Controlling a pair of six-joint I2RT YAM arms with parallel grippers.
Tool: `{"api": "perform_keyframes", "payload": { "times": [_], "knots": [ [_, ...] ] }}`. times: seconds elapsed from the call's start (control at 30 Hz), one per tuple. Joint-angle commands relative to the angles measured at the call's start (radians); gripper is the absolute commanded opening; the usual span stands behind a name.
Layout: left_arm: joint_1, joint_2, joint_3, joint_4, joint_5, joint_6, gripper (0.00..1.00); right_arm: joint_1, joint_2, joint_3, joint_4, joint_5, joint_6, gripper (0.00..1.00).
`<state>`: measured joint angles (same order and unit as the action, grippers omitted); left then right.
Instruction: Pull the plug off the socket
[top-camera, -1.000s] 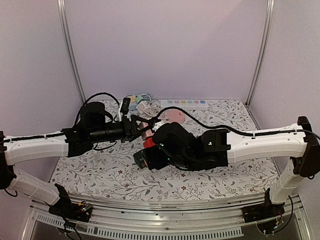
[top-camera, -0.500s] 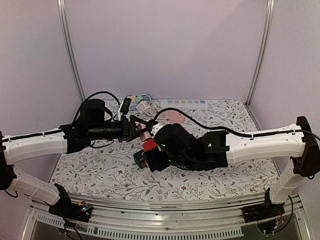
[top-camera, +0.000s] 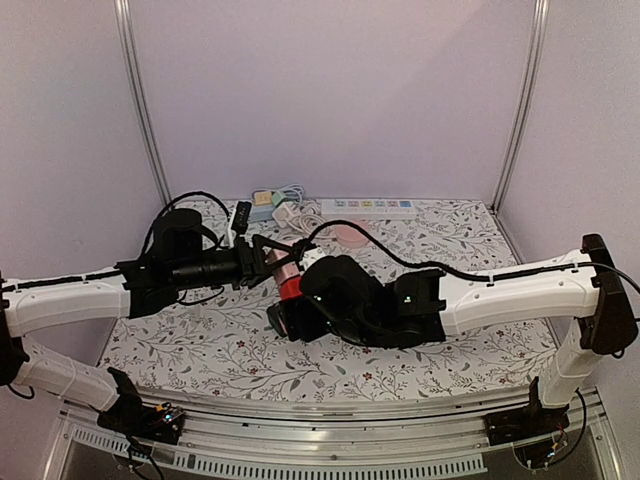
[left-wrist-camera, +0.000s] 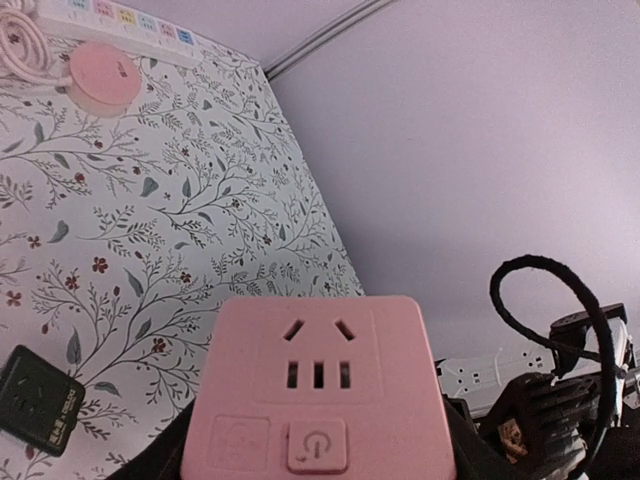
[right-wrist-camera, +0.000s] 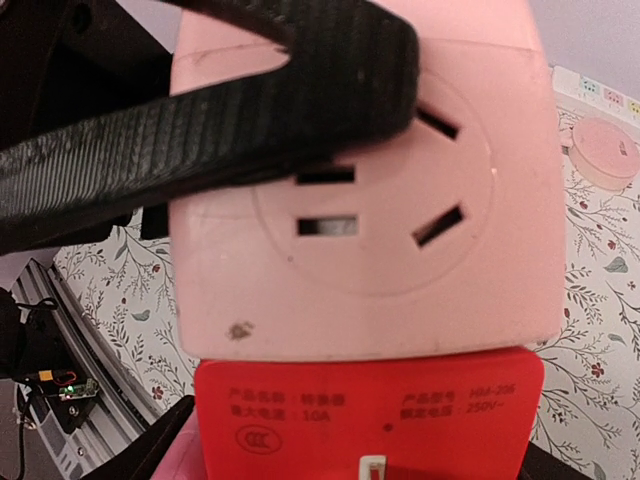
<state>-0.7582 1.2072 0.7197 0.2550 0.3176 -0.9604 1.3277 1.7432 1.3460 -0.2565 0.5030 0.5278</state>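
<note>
The pink socket cube (top-camera: 289, 262) is held above the table, with my left gripper (top-camera: 268, 258) shut on it from the left. In the left wrist view its face with slots and a power button (left-wrist-camera: 318, 395) fills the bottom, with dark fingers at both sides. The red plug (top-camera: 291, 288) sits pressed against the socket's underside, and my right gripper (top-camera: 292, 303) is shut on it. In the right wrist view the red plug (right-wrist-camera: 370, 410) meets the pink socket (right-wrist-camera: 400, 250) with no gap. A left finger (right-wrist-camera: 200, 120) crosses the socket's top.
A white power strip (top-camera: 366, 207) lies along the back wall, with a pink round disc (top-camera: 350, 233) in front of it and coiled white cable (top-camera: 285, 200) to the left. A black adapter (left-wrist-camera: 38, 400) lies on the floral table. A black cable (top-camera: 400, 255) loops over the right arm.
Both arms have shifted slightly, and the joined socket and plug moved a little left with them. Both grips are unchanged.
</note>
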Motion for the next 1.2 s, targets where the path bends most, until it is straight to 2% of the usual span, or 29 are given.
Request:
{"api": "perform_keyframes", "payload": {
  "times": [0.0, 0.23, 0.43, 0.57, 0.83, 1.0, 1.17],
  "knots": [
    [0.030, -0.059, -0.012, -0.006, -0.101, -0.023, 0.00, -0.037, -0.005, 0.000, 0.034, 0.077, 0.116, 0.46],
    [0.065, -0.043, 0.032, -0.054, -0.032, -0.025, 0.00, -0.038, -0.002, -0.025, 0.094, -0.019, 0.015, 0.47],
    [0.110, 0.014, 0.123, -0.160, 0.079, 0.016, 0.00, 0.023, -0.002, -0.038, 0.107, -0.070, -0.231, 0.44],
    [0.112, 0.027, 0.150, -0.215, 0.074, 0.036, 0.00, 0.042, -0.001, -0.056, 0.111, -0.058, -0.290, 0.45],
    [0.117, -0.049, 0.103, -0.242, -0.062, 0.046, 0.00, 0.038, -0.006, -0.028, 0.128, 0.063, -0.180, 0.49],
    [0.120, -0.122, 0.071, -0.252, -0.122, 0.036, 0.00, 0.027, 0.035, 0.059, 0.116, 0.058, -0.037, 0.49],
    [0.120, -0.244, -0.008, -0.252, -0.222, 0.023, 0.00, 0.011, 0.038, 0.078, 0.119, 0.030, 0.052, 0.49]
  ]
}}
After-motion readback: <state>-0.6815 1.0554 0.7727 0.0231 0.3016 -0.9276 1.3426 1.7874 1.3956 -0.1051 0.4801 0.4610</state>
